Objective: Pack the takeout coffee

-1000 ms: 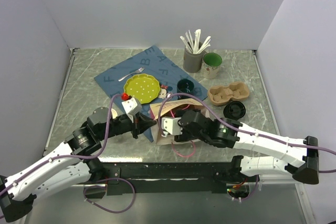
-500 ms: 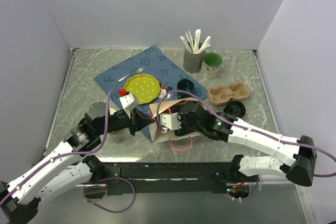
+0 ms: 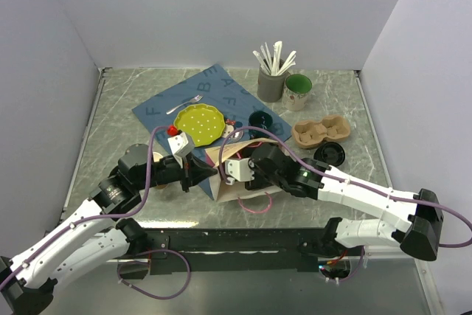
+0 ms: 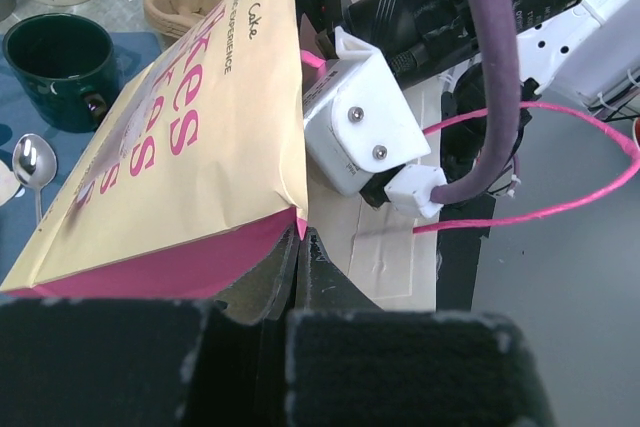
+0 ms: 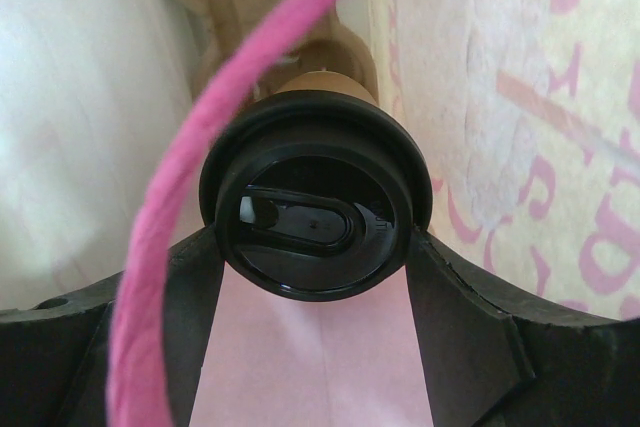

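Observation:
The takeout coffee (image 5: 315, 212), a brown paper cup under a black lid, sits between the fingers of my right gripper (image 5: 313, 244), which is shut on it just under the lid. Cup and gripper are inside a cream paper bag (image 5: 500, 97) with pink lettering, and a pink string handle (image 5: 190, 207) loops in front. In the top view the bag (image 3: 219, 158) stands upright and hides the cup and my right fingers. My left gripper (image 4: 300, 237) is shut on the bag's pink-lined mouth edge (image 4: 180, 147), holding it up.
A dark green mug (image 3: 260, 120) and a spoon (image 4: 33, 162) sit just behind the bag. Further right are a pulp cup carrier (image 3: 319, 130), a loose black lid (image 3: 329, 155), a grey holder of utensils (image 3: 271, 82) and a green-lined mug (image 3: 298, 90). A yellow plate (image 3: 198, 123) rests on the blue mat.
Over the last second my right arm has pushed forward, deeper into the bag. My left gripper has held still at the bag's edge. Both grips are unchanged.

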### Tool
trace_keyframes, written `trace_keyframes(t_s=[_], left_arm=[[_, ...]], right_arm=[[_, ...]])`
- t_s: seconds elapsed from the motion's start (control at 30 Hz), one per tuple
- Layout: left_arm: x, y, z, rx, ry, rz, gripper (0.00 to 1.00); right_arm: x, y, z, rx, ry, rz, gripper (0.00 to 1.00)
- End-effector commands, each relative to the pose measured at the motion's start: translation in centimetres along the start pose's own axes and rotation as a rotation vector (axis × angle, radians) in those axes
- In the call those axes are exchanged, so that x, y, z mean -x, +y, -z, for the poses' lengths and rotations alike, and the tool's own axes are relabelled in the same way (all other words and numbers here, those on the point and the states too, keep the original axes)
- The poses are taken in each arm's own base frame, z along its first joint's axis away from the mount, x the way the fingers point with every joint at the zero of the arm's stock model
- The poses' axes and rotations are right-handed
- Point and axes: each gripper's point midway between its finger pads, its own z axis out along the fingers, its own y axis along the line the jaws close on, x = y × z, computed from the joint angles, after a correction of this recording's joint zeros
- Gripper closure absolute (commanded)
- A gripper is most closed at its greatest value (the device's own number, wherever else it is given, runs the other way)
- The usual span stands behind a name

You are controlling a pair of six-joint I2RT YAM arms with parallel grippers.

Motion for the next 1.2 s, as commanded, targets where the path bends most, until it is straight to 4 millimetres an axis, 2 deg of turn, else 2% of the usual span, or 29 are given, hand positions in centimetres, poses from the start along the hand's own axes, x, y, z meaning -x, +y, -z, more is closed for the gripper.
trace_keyframes(t_s=[0.0, 0.53, 1.17], left_arm=[[1.8, -1.6, 0.5, -0.071, -0.044, -0.045, 0.99], [1.6, -1.9, 0.5, -0.09, -0.038, -0.056, 0.99], [1.6, -2.1, 0.7, -0.096, -0.038, -0.06, 0.99]], right_arm=[[-0.4, -0.7, 0.6, -0.056, -0.003, -0.06, 0.58], [1.4, -0.8, -0.4, -0.032, -0.06, -0.093, 0.59], [2.0, -0.5, -1.2, -0.04, -0.087, -0.166, 0.61]])
